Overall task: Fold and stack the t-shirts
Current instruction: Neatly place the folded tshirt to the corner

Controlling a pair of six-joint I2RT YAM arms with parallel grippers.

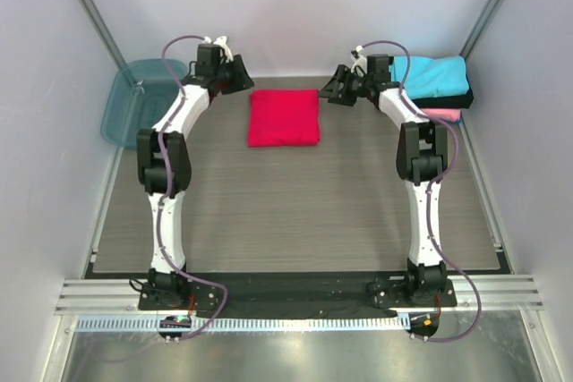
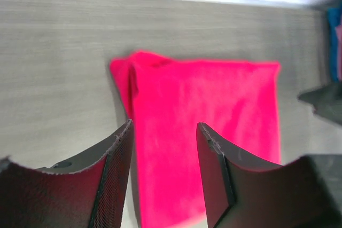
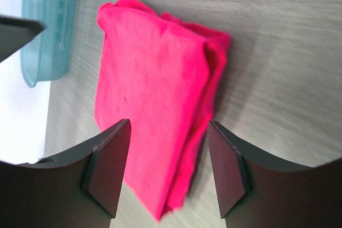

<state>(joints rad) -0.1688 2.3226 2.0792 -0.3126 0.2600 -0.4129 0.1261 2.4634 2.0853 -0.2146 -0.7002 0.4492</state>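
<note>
A bright red t-shirt [image 1: 284, 118] lies folded into a square on the far middle of the table. My left gripper [image 1: 235, 78] hangs just off its far left corner, my right gripper [image 1: 336, 87] just off its far right corner. In the left wrist view the gripper [image 2: 164, 126] is open above the red cloth [image 2: 214, 105], holding nothing. The right wrist view shows the same: an open gripper [image 3: 168, 124] over the layered edge of the red shirt [image 3: 155, 78]. At the far right, a cyan t-shirt [image 1: 430, 76] tops a stack with black [image 1: 458, 97] and pink [image 1: 441, 114] ones.
A translucent teal bin [image 1: 134, 100] leans at the far left edge of the table, also seen in the right wrist view [image 3: 45, 25]. Grey walls close in the back and sides. The wood-grain tabletop [image 1: 295, 212] stretches toward the arm bases.
</note>
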